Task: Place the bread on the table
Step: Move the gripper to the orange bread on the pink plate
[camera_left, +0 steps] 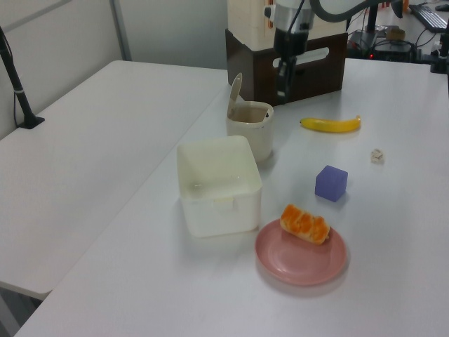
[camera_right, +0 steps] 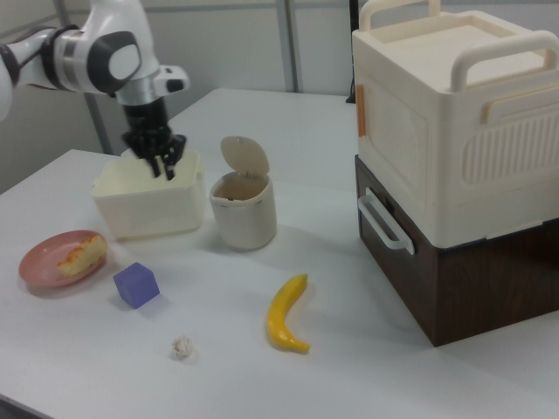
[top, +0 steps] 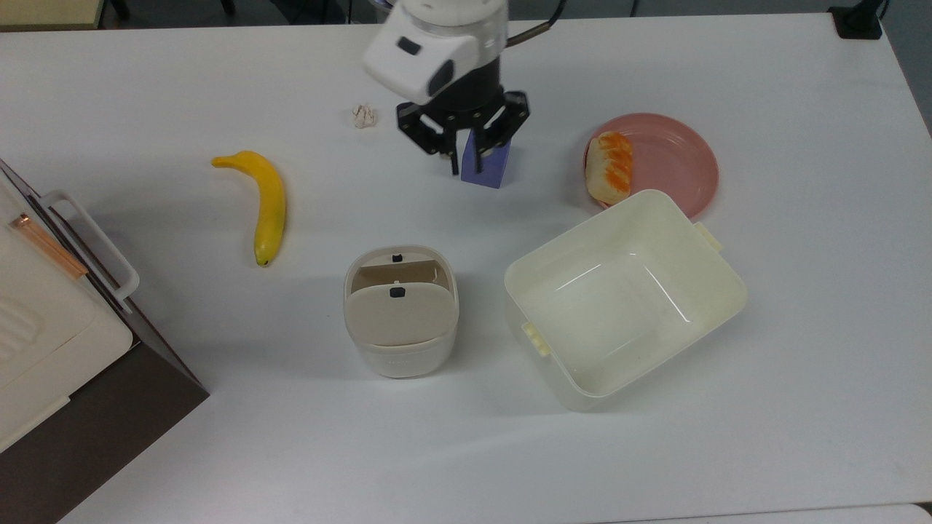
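Bread (top: 610,168): small oblong roll, pale cream sides, glossy orange-brown ridged top. Lies flat on the pink plate (top: 673,156), at the rim toward the top view's left, long axis running roughly up and down in the top view. Untouched.

Table (top: 801,327): large white rectangular tabletop, smooth and plain; bears the plate and the roll on it.

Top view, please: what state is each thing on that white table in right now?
bread: lying on the pink plate
claw: open, empty, raised above the table
cream tub: upright, empty
small bin: flip lid open
banana: lying flat
purple cube: resting on table
paper wad: crumpled
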### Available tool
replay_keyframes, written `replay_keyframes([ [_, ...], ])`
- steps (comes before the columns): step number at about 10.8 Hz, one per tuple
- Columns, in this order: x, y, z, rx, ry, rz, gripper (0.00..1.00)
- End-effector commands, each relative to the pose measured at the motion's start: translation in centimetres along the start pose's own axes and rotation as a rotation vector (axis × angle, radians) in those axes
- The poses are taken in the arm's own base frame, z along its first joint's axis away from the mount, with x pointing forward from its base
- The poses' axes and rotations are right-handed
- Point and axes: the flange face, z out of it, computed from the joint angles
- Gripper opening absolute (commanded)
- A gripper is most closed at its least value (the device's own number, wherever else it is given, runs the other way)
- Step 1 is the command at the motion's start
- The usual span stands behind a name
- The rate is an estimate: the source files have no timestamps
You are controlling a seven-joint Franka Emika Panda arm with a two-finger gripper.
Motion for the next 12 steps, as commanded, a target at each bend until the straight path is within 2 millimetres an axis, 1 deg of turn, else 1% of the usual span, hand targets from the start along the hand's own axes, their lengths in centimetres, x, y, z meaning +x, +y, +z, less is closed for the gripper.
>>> replay_keyframes([
  [1, -3.8, -7.5, 2.0, 0.023, -0.13, -0.106, 1.0],
  [3, -5.0, -12.8, 4.1, 0.01, -0.161, -0.093, 1.0],
  [5, -5.7, -17.4, 6.6, -0.01, -0.185, -0.082, 1.0],
  [6, -6.0, -19.5, 8.1, -0.02, -0.174, -0.074, 1.0],
  [8, -6.2, -22.9, 12.1, -0.061, -0.16, -0.052, 1.0],
  [9, -6.1, -23.8, 13.9, -0.092, -0.142, -0.033, 1.0],
  [10, -6.0, -24.2, 15.2, -0.109, -0.132, -0.02, 1.0],
  [11, -5.9, -24.1, 16.1, -0.121, -0.137, -0.024, 1.0],
  [12, -5.9, -24.0, 16.5, -0.138, -0.134, -0.033, 1.0],
])
